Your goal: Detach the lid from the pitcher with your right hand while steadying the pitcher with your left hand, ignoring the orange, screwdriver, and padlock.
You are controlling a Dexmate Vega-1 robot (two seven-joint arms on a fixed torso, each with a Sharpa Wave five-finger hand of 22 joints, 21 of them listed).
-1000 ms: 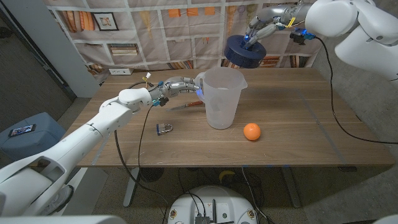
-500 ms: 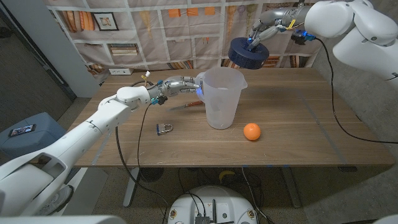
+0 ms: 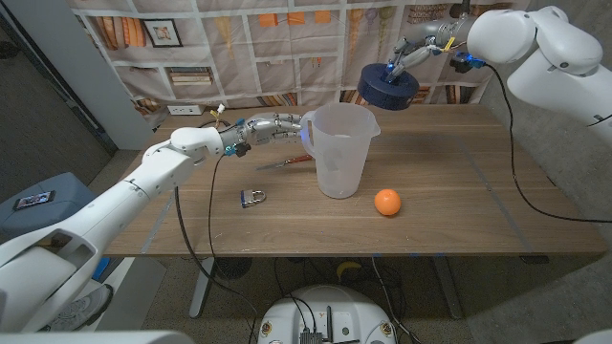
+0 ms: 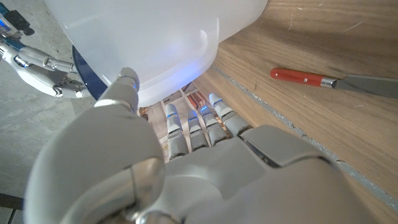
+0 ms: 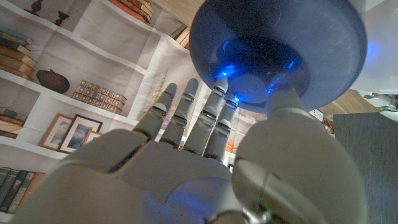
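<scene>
A: The lid is off and up in the air, clear of the pitcher, up and toward the robot's right of its rim.

B: The right hand is holding it. In the right wrist view the fingers and thumb are pinched on the knob in the middle of the dark blue lid.

A: The pitcher stands upright on the wooden table, open at the top, translucent white.

B: The left hand is at the pitcher's handle side, fingers reaching to it. From the left wrist view the hand is opening and the fingers are straight and loose by the handle, so that's a release.

A: The orange sits near the pitcher's base, on the robot's right and closer to the robot.

B: The screwdriver, red handle, lies just beside the pitcher on the left-hand side. The padlock is further out that way, nearer the robot.
</scene>
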